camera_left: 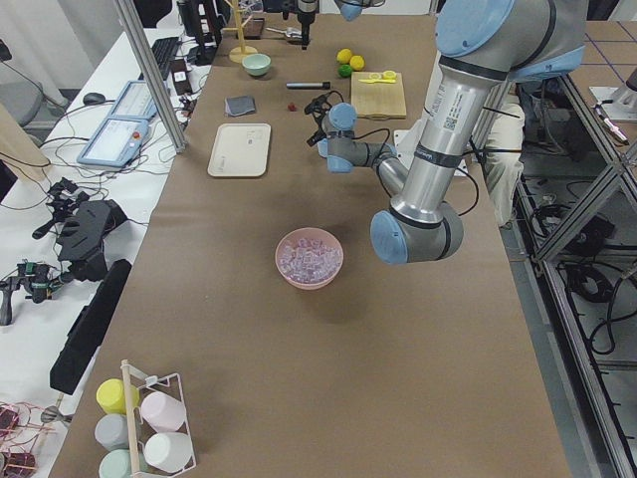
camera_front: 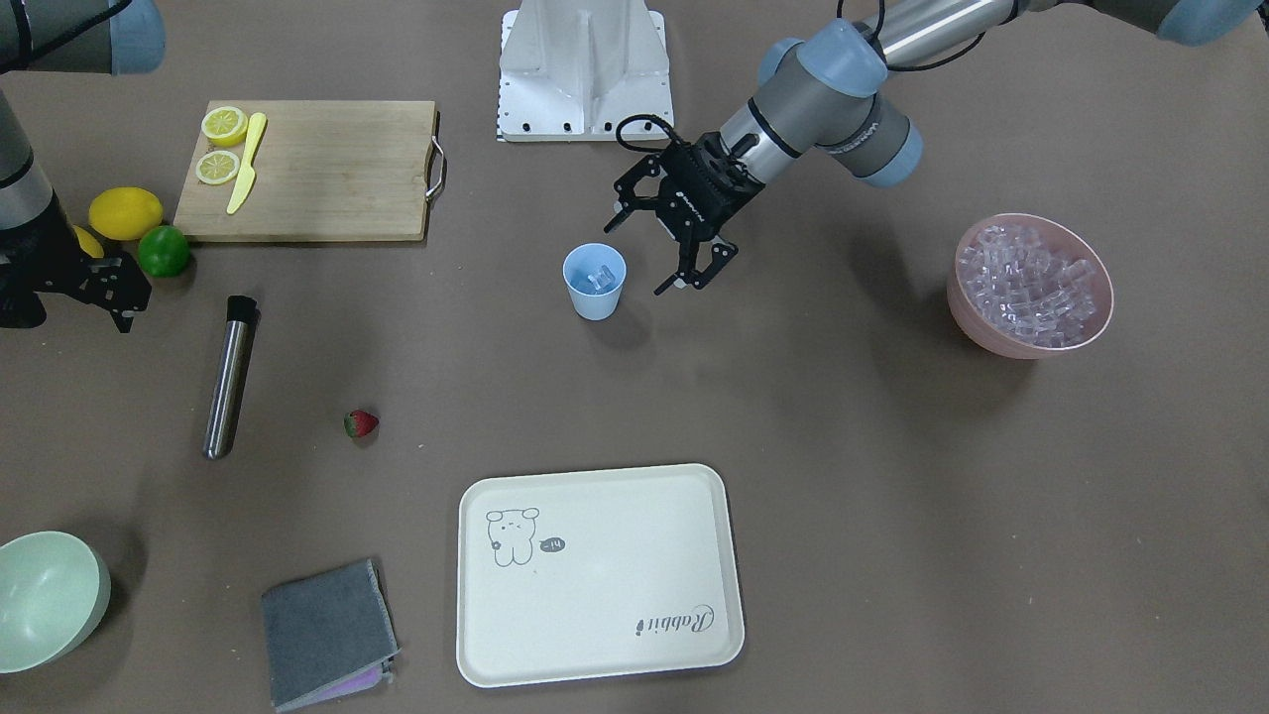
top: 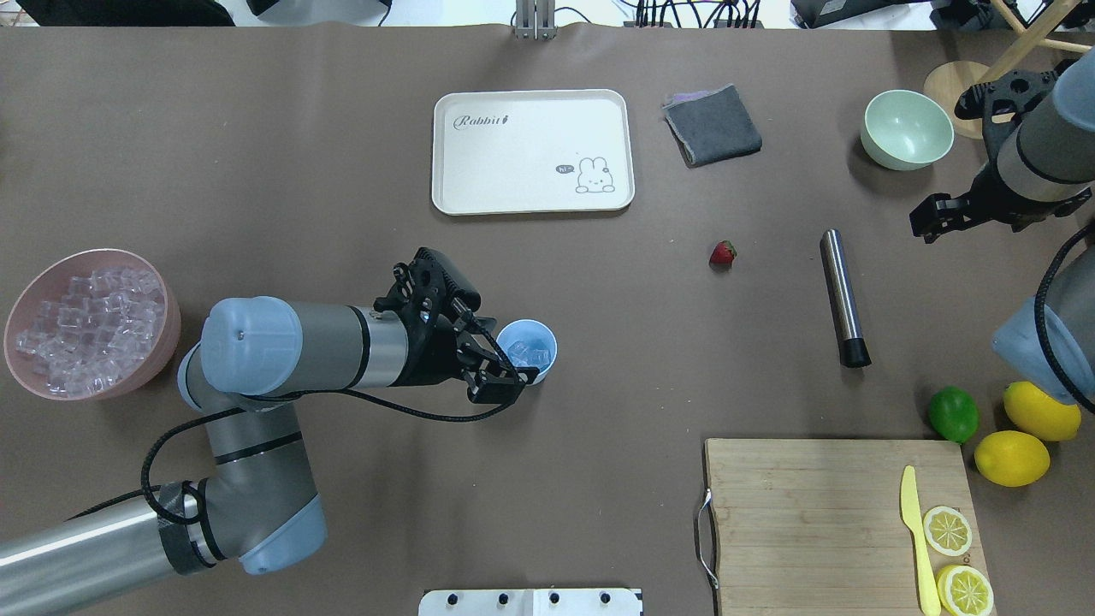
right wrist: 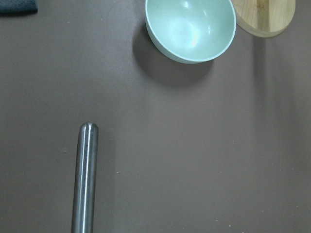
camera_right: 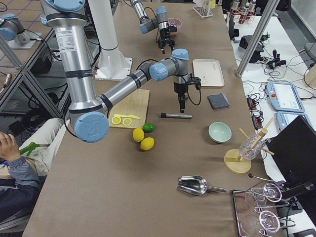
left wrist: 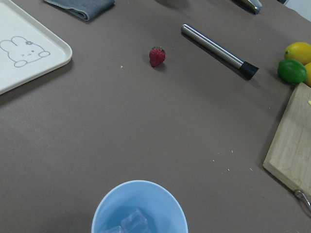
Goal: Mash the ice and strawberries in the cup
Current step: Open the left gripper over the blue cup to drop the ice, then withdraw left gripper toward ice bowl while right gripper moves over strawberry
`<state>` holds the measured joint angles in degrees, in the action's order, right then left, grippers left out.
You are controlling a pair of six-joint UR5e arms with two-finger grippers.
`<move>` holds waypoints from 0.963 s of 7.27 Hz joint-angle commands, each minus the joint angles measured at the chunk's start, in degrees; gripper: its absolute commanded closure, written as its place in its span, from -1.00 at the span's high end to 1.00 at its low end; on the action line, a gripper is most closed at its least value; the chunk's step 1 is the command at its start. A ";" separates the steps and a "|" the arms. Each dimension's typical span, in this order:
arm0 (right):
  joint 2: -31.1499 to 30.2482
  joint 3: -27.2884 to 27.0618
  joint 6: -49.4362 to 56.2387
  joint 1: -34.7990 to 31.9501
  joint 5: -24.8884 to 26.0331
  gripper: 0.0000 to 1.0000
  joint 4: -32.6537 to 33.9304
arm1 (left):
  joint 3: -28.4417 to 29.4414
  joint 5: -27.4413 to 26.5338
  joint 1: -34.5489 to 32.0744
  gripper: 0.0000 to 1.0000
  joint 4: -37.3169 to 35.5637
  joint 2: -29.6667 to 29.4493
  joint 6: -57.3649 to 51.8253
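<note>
Presently the left gripper [camera_front: 649,248], jaws apart, hangs just beside the upright cup [camera_front: 595,302], which holds ice [camera_front: 598,277], with the strawberry [camera_front: 361,424] lying well apart on the table [camera_front: 892,496]; any sideways drift risks tipping this light cup and spilling the ice.

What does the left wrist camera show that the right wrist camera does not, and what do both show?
Only the left wrist view shows the cup with ice inside, the strawberry lying on the table, a tray corner, the lime and the cutting board. Only the right wrist view shows the pale green bowl and a round wooden base. Both show the steel rod on the brown table.
</note>
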<state>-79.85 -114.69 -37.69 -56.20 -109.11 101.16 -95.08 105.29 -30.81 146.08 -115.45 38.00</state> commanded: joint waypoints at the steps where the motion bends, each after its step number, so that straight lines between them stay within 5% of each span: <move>1: 0.74 -1.41 0.43 -0.74 -1.97 0.99 0.00 | -0.46 12.15 -11.14 0.94 -4.37 1.01 0.32; 4: 3.90 -1.32 0.43 -1.71 -4.62 0.99 0.00 | -0.29 23.70 -26.18 0.94 -14.91 1.01 -0.55; 7: 4.53 -1.32 -0.45 -1.72 -4.53 0.99 0.00 | 0.07 26.54 -38.68 0.94 -30.96 3.21 -13.19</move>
<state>-75.48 -115.83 -37.66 -57.86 -113.65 101.16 -94.93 130.87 -64.36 123.22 -112.44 29.18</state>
